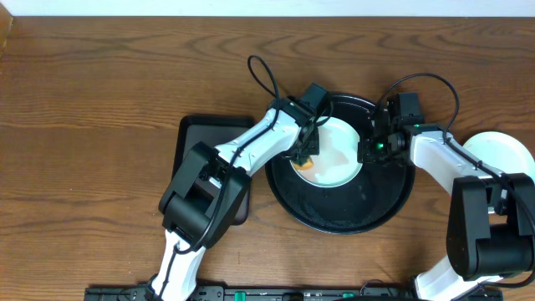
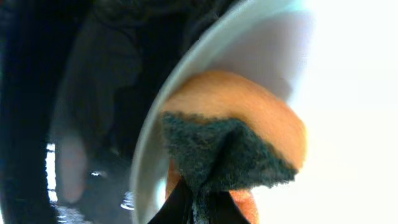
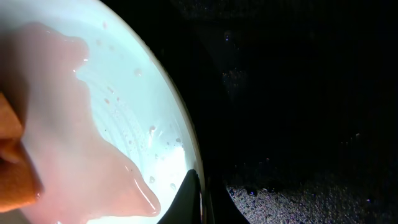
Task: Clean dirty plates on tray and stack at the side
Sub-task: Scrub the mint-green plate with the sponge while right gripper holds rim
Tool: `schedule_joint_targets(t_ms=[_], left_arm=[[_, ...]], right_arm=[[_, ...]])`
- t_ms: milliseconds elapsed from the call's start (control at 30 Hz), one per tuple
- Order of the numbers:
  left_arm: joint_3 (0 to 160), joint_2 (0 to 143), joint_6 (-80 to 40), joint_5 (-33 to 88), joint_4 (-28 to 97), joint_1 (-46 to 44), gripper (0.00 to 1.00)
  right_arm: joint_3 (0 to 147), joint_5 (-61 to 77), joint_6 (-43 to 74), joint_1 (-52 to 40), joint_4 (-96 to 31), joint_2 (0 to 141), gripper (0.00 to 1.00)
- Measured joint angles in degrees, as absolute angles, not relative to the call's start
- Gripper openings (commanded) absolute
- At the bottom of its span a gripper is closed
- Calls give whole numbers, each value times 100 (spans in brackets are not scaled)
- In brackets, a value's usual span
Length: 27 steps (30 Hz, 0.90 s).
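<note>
Brown wood-grain table [image 1: 100, 92] carries a large round glossy black tray [image 1: 334, 226] right of centre and a smaller black rectangular tray [image 1: 192, 138] to its left. A pale round plate [image 1: 506, 150] lies on the wood at the right edge, apart from the round tray and partly hidden.

Glossy black tray [image 1: 343, 216], smooth shiny plate [image 1: 336, 164], coarse fibrous sponge [image 2: 219, 154], grained wooden table [image 1: 100, 84]
</note>
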<state>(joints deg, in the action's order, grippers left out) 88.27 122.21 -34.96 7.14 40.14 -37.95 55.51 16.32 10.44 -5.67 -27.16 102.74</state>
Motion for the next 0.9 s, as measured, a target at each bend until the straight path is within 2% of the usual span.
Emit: schedule_joint_targets(t_ms=[333, 600, 900], left_arm=[[8685, 12206, -3754, 1500, 2794, -4246, 8], [8698, 12202, -3760, 1693, 3905, -4209, 7], [8831, 12164, -3395, 311, 4346, -3865, 8]], right_arm=[[5551, 1632, 1046, -567, -2729, 10274, 1], [5551, 1629, 1046, -567, -2731, 10276, 1], [5551, 1634, 1052, -565, -2735, 10274, 1]])
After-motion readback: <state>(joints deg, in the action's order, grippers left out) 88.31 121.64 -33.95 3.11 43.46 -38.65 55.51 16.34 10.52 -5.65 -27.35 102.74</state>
